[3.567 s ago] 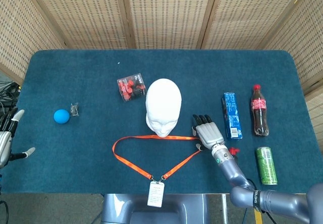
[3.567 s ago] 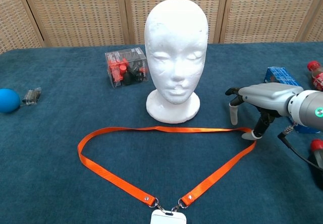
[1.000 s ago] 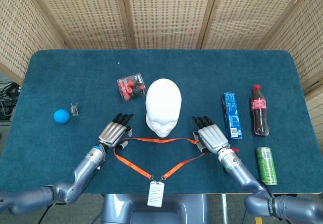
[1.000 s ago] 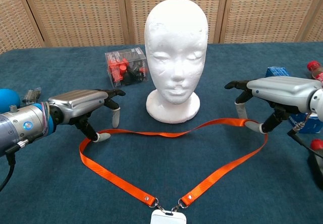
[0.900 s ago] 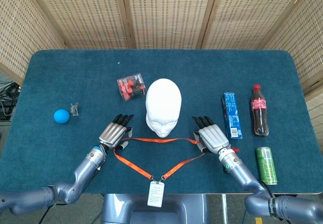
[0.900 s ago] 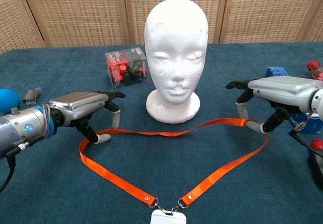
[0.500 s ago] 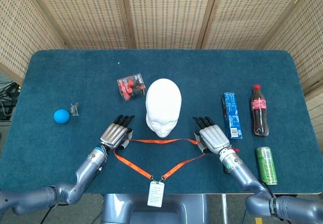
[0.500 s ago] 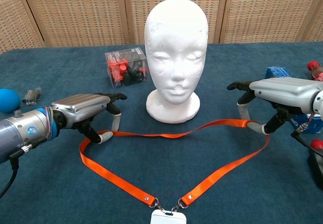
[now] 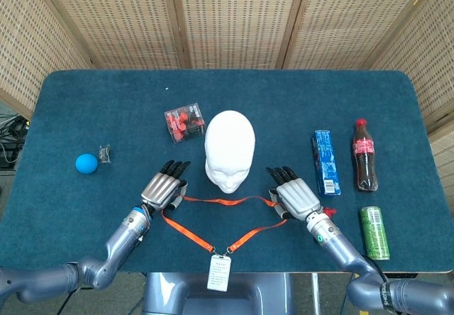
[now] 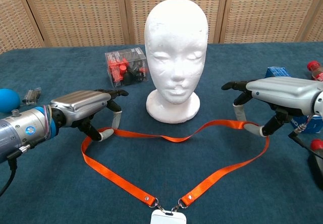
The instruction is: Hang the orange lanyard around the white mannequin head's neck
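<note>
mannequin head between robot hands, plastic box behind

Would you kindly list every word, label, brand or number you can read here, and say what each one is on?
None can be read with certainty.
Bottle: red label with white script, too small to read.
Blue box: white print, blurred.
Green can: markings too small.
Badge card on the orange lanyard: faint print, illegible.
Clear box: no lettering visible.
</note>
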Tool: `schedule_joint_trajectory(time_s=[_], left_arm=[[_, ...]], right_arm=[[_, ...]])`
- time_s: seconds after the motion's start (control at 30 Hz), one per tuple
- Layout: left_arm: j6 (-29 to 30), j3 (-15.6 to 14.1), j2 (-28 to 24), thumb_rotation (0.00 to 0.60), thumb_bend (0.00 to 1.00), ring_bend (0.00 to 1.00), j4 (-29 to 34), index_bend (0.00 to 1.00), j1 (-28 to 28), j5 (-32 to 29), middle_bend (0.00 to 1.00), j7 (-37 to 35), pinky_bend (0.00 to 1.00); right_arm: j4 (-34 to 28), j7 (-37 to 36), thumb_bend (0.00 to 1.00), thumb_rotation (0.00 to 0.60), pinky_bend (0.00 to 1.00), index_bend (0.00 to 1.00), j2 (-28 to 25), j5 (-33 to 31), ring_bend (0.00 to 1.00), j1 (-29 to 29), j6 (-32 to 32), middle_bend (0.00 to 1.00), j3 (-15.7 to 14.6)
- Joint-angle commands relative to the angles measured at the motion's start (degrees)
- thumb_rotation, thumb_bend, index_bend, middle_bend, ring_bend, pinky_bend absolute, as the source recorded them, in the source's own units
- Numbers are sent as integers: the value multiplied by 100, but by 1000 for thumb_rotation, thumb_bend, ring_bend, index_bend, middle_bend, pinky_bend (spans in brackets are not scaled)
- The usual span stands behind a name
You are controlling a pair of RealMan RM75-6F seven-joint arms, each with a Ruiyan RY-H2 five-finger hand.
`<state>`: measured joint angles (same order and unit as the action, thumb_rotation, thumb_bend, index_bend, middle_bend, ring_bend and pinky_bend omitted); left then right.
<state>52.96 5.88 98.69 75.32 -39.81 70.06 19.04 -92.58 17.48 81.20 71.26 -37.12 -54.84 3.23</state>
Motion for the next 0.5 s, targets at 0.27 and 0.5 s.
schedule_joint_trajectory(time_s=[0.27, 0.5], left_arm=[[1536, -510, -377, 600, 451, 0, -148, 664, 257, 2059, 0, -1430, 0], [2495, -452, -617, 600, 451, 0, -91, 683, 317, 2748, 0, -2080, 0]], right_arm=[[-285, -684, 718, 600, 0, 710, -288, 1225, 0, 143, -489, 0, -194], [-648, -1098, 719, 600, 0, 716, -518, 1798, 0, 243, -992, 3, -137]])
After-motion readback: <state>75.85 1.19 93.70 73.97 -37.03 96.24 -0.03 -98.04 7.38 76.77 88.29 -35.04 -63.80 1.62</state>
